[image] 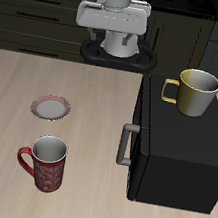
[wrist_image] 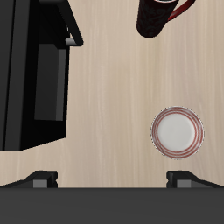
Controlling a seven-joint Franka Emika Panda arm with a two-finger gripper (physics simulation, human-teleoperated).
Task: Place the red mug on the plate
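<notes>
The red mug (image: pixel 46 163) stands upright on the table near the front edge, with its handle pointing away from the black box. It shows in part in the wrist view (wrist_image: pixel 157 16). The plate (image: pixel 51 107) lies bare on the table a little farther back than the mug; the wrist view shows it whole (wrist_image: pixel 178 131). My gripper (image: pixel 115 26) hangs high at the back of the table, well away from both. Its fingers are spread wide in the wrist view (wrist_image: pixel 112 179), and nothing is between them.
A large black box (image: pixel 181 144) with a grey handle (image: pixel 127 145) stands beside the mug and plate; it also shows in the wrist view (wrist_image: pixel 35 79). A yellow and white mug (image: pixel 193 91) stands on top of it.
</notes>
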